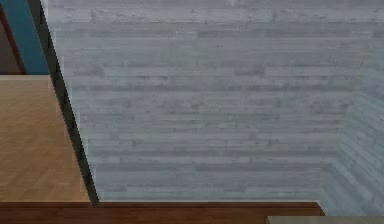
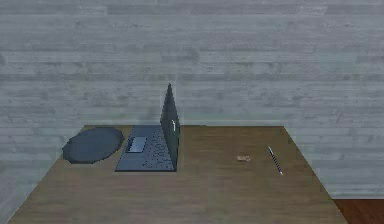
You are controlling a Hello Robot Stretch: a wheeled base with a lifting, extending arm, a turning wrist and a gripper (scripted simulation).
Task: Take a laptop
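Standing open on a brown wood-grain table, the laptop sits left of the tabletop's middle, toward the far edge. Its flat grey-blue keyboard deck lies on the wood and its thin dark screen is upright. Just left of it lies a flat, rounded, dark grey pad. Well apart to the right lie a small tan scrap and a slim silvery stick. Behind rises a wall of pale grey horizontal planks. In the forward view, a brown wood-grain surface meets a dark slanting post before similar planking.
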